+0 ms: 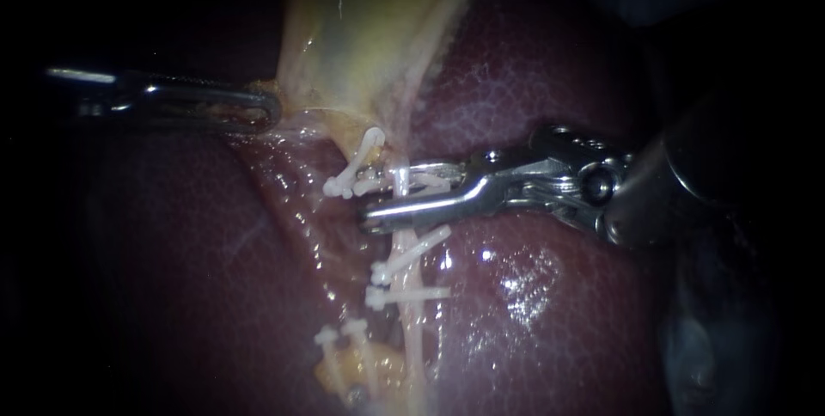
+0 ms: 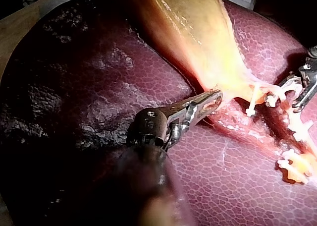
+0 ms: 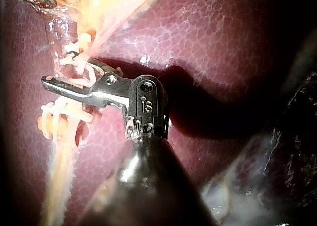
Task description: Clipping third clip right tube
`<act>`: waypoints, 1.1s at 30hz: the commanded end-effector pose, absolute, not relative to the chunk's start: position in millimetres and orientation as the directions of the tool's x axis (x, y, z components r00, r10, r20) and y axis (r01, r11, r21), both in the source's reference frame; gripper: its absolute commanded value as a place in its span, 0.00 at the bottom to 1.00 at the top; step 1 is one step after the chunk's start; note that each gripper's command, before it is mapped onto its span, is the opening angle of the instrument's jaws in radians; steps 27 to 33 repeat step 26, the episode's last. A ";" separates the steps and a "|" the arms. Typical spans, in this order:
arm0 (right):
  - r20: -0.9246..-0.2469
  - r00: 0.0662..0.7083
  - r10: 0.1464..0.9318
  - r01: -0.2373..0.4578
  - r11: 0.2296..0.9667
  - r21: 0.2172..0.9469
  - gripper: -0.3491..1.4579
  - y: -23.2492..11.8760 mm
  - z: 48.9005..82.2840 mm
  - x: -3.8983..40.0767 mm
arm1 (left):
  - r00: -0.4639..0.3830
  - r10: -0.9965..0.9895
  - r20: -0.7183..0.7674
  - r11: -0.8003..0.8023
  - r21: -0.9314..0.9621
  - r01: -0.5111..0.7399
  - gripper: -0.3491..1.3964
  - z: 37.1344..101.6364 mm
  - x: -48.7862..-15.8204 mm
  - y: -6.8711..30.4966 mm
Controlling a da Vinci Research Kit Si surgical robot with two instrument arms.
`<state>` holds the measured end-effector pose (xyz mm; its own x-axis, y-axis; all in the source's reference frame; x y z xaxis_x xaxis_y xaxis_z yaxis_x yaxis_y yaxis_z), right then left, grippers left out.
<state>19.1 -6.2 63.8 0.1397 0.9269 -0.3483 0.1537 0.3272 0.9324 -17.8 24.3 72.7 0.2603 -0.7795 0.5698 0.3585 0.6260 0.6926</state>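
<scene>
The pale yellow gallbladder hangs over the dark red liver. My left instrument comes in from the left, its jaws shut on the gallbladder's lower edge, as the left wrist view also shows. My right instrument reaches in from the right. Its jaws straddle the right tube and hold a white clip around it, a narrow gap still between them. Two white clips sit lower on this tube. In the right wrist view the jaws lie across the pale tube.
Another white clip sits on the left tube just under the gallbladder. Two more clips lie low by yellow fatty tissue. Wet liver surface surrounds the tubes. The edges of the endoscope view are dark.
</scene>
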 end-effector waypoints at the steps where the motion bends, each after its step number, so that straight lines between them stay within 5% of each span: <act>1: -0.333 0.144 0.932 0.154 0.311 0.938 0.32 -6.1 63.8 19.0 | 0.261 -0.779 0.570 0.626 0.692 0.358 0.00 72.7 -17.9 24.3; 8: -0.328 0.154 0.932 0.165 0.303 0.939 0.00 -6.1 63.7 18.6 | 0.260 -0.779 0.570 0.626 0.692 0.359 0.00 72.7 -17.9 24.3; 33: -0.329 0.163 0.930 0.182 0.299 0.937 0.00 -5.8 63.9 18.4 | 0.260 -0.779 0.570 0.626 0.692 0.358 0.00 72.6 -17.9 24.4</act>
